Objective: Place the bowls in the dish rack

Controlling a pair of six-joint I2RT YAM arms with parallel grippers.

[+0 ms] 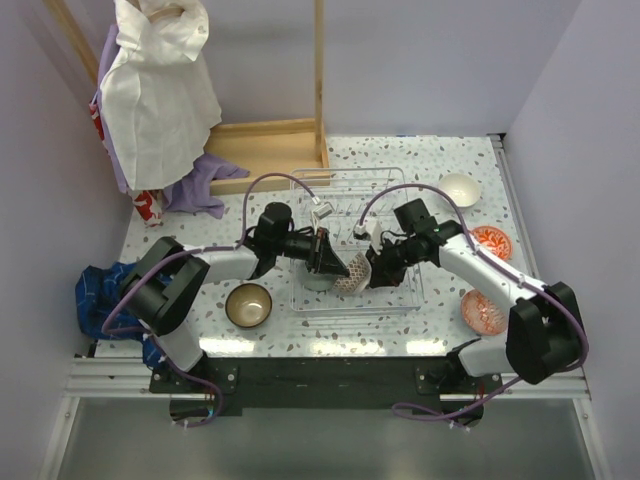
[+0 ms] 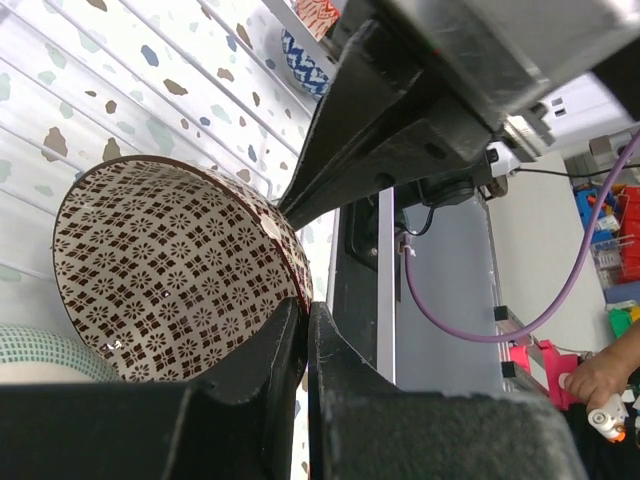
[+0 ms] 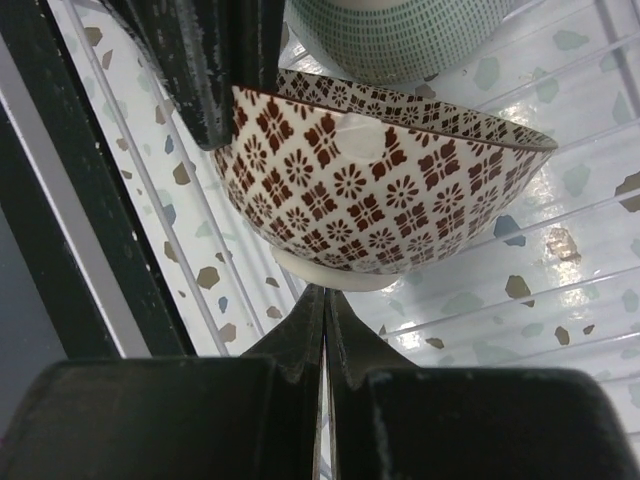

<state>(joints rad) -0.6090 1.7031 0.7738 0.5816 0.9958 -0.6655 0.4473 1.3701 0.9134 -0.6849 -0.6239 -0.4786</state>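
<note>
The wire dish rack (image 1: 412, 300) sits mid-table. A brown-and-white patterned bowl (image 1: 352, 272) is tilted on its side inside it, next to a green-patterned bowl (image 1: 318, 279). My left gripper (image 1: 326, 255) is shut on the patterned bowl's rim; in the left wrist view my fingers (image 2: 285, 335) pinch the rim of this bowl (image 2: 170, 270). My right gripper (image 1: 378, 268) is shut and empty, its tips (image 3: 325, 292) against the white foot of the bowl (image 3: 380, 190). The green bowl (image 3: 400, 35) lies just left of it.
A brown bowl (image 1: 248, 305) stands on the table left of the rack. A white bowl (image 1: 460, 188) and two red-patterned bowls (image 1: 491, 241) (image 1: 483, 312) stand to the right. A wooden frame (image 1: 270, 140) with hanging cloths stands at the back left.
</note>
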